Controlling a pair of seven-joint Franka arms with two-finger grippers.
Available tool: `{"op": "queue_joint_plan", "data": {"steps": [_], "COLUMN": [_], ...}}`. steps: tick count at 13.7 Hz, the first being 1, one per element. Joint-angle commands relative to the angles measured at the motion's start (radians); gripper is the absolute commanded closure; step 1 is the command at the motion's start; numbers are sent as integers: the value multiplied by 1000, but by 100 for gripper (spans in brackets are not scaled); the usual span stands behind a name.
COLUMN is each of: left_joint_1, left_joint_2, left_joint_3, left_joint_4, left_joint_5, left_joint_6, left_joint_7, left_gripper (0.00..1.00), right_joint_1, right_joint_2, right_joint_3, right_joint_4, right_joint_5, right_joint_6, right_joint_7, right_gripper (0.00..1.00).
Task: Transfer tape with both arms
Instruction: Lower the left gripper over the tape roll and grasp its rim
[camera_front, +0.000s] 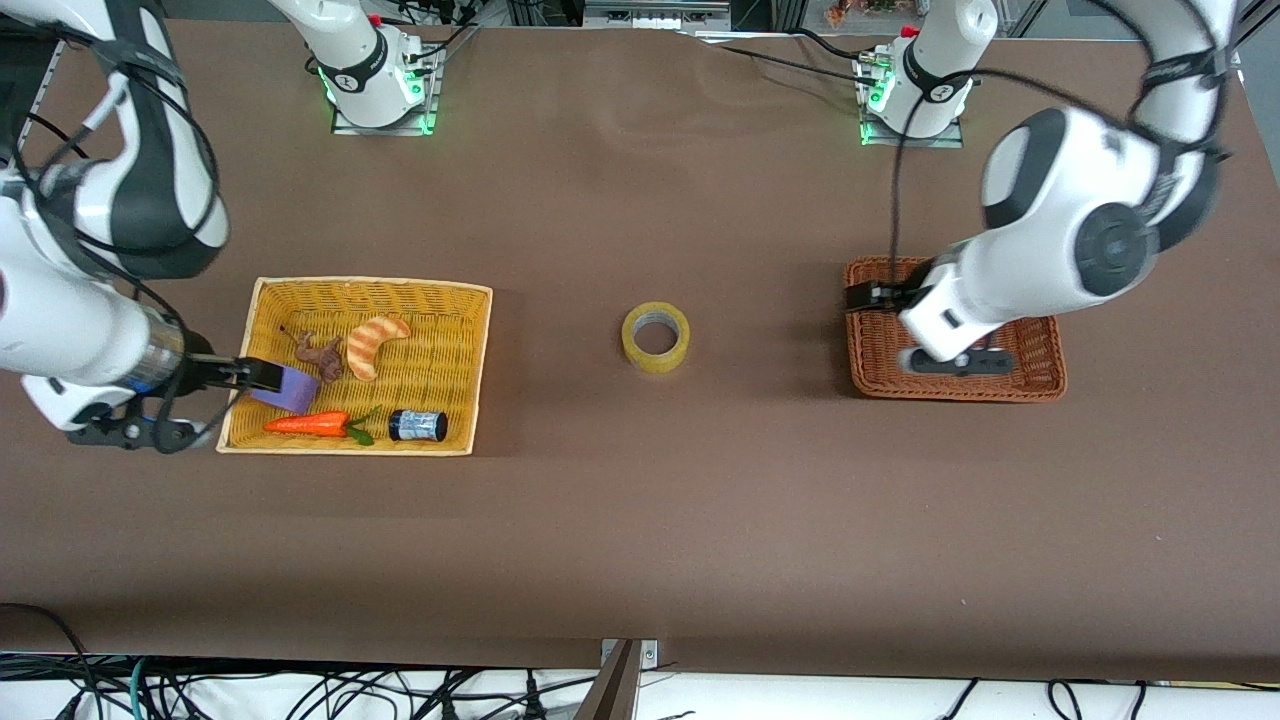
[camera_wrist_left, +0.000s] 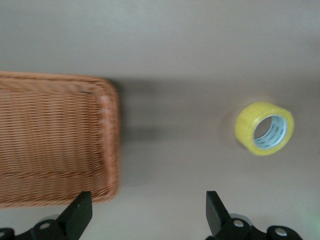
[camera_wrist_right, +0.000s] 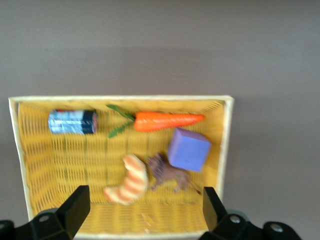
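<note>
The tape (camera_front: 655, 337), a yellowish ring with a pale grey core, lies flat on the brown table midway between two baskets; it also shows in the left wrist view (camera_wrist_left: 264, 128). My left gripper (camera_front: 864, 297) hangs over the edge of the brown wicker basket (camera_front: 1040, 375) that faces the tape. It is open and empty (camera_wrist_left: 148, 215), and apart from the tape. My right gripper (camera_front: 252, 374) is over the yellow basket (camera_front: 470, 300), above its edge at the right arm's end of the table. It is also open and empty (camera_wrist_right: 145, 210).
The yellow basket (camera_wrist_right: 222, 102) holds a croissant toy (camera_front: 373, 345), a brown animal figure (camera_front: 320, 355), a purple block (camera_front: 288, 388), a carrot (camera_front: 310, 424) and a small black can (camera_front: 417, 425). The brown basket (camera_wrist_left: 55, 140) looks empty where it shows.
</note>
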Motion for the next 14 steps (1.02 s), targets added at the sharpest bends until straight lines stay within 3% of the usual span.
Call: {"op": "queue_joint_plan", "data": {"steps": [1,6,12,14], "left_joint_1": [-34,-207,-321,-324], "left_joint_2": [29,187,354,377], "left_joint_3": [-41,-51,-53,-53], "left_joint_4": [-53,-45,11,33], "left_joint_5": [-26,-61,-92,-90], "left_joint_6": [126,327,447,475], "left_joint_7": [-71,-284,-368,-384], "left_gripper": [0,0,3,3], "right_joint_1": [-7,-31,-34,-34], "right_joint_2": [-39,-68,-232,-318], "right_joint_3": [-20,-20,-40,-28], "right_joint_4": [76,181,37,-81], "right_joint_5": [-5,3,1,1], "right_joint_6": [-134,-270,-249,-251], "right_joint_7": [-79,-214,-208,-213], "right_gripper": [0,0,0,0]}}
